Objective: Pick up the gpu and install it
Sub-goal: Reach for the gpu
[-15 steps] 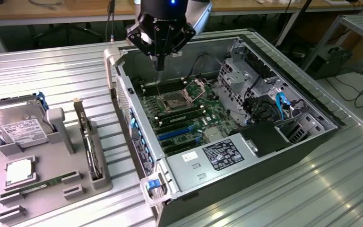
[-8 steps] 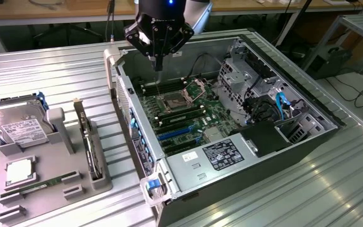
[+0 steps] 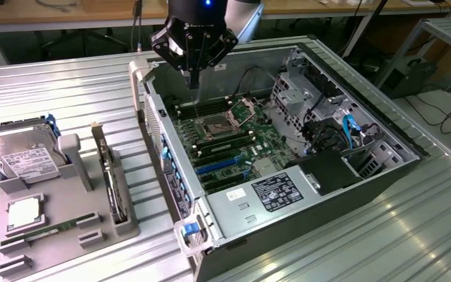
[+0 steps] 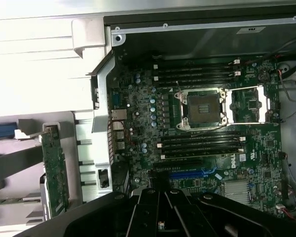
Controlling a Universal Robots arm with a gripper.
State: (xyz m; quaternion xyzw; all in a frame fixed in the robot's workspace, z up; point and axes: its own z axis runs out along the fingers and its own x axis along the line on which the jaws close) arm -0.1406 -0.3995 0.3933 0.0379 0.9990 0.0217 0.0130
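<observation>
Gripper (image 3: 194, 84), fingers pinched together and empty, hangs over the open black computer case (image 3: 382, 176).
Thin dark gpu card (image 3: 110, 176) stands on edge in the grey plastic holder (image 3: 69, 229) at the exterior view's left, well apart; the green motherboard (image 4: 138, 123) reads DELL.

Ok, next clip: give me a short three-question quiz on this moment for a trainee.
1. True or false: the gpu is already seated in the case.
2. The gripper hangs over: A the hard drive, B the motherboard, C the memory stick.
3. Fill in: in the exterior view, the gpu stands on edge in the tray to the case's ___.
Key: 1 false; 2 B; 3 left.
</observation>
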